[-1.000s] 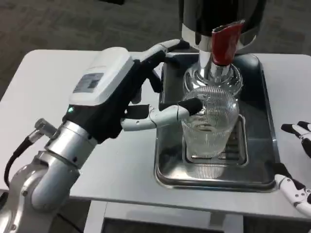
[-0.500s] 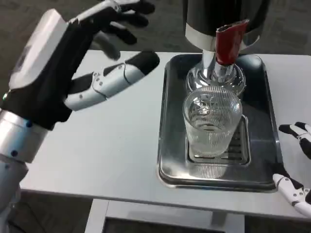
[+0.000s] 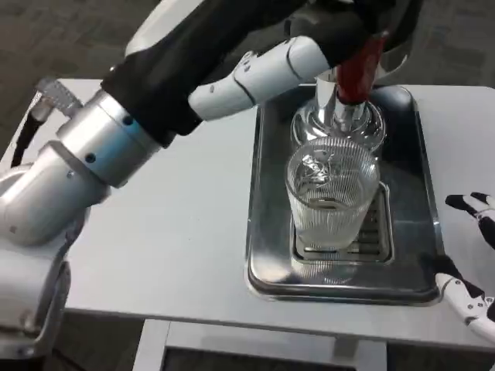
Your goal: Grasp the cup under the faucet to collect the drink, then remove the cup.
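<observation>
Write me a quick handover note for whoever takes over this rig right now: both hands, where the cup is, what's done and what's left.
Left hand: raised to the red tap lever of the dark drink dispenser; contact unclear.
Right hand: fingers apart at the table's right edge, holding nothing.
Ribbed clear glass cup: upright on the drip grate of the steel tray, under the chrome faucet, ungripped.
Done: cup placed; it holds a little liquid.
Left: fill it, then grasp and remove it.

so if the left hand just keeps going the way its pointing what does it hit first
Most likely the red tap lever on the dispenser. The left hand reaches to the right across the top of the tray, its fingers already close to the lever, well above the cup. Depth is unclear, so contact can't be confirmed.
</observation>
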Tool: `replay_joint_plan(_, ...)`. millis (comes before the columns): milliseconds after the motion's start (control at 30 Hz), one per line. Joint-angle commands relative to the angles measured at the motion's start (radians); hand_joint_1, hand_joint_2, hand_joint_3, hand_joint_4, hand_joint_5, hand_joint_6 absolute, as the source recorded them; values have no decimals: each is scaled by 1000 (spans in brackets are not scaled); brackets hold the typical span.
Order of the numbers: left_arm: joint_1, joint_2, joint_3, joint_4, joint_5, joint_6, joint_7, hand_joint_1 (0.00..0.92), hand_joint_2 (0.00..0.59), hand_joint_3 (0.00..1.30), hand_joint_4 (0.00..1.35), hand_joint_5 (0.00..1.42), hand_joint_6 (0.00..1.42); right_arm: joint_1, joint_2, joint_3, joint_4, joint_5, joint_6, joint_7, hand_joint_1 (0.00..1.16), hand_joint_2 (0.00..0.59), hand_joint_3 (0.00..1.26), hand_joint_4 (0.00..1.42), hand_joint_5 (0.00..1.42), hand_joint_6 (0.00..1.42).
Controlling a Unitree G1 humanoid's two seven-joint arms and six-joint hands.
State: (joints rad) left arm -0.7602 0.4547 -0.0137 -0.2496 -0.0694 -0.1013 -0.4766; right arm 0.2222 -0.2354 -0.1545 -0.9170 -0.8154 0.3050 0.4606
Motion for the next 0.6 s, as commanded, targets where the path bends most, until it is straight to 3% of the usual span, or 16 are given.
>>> replay_joint_plan(33, -54, -25, -10, 65, -11, 7, -8, 0, 152, 325, 297, 389, 392, 18, 7, -6, -19, 13, 3, -17, 395, 476, 141, 54, 39, 113)
replay_joint_plan(200, -77, -45, -19, 117, -13, 18, -26, 0, 146, 309, 271, 377, 371, 30, 9, -8, -17, 19, 1, -28, 396, 476, 143, 54, 42, 113)
replay_joint_plan(600, -61, -37, -32, 109, -55, 88, -116, 0, 136, 269, 226, 338, 325, 26, 7, -3, -13, 22, 5, -33, 396, 476, 144, 54, 49, 113)
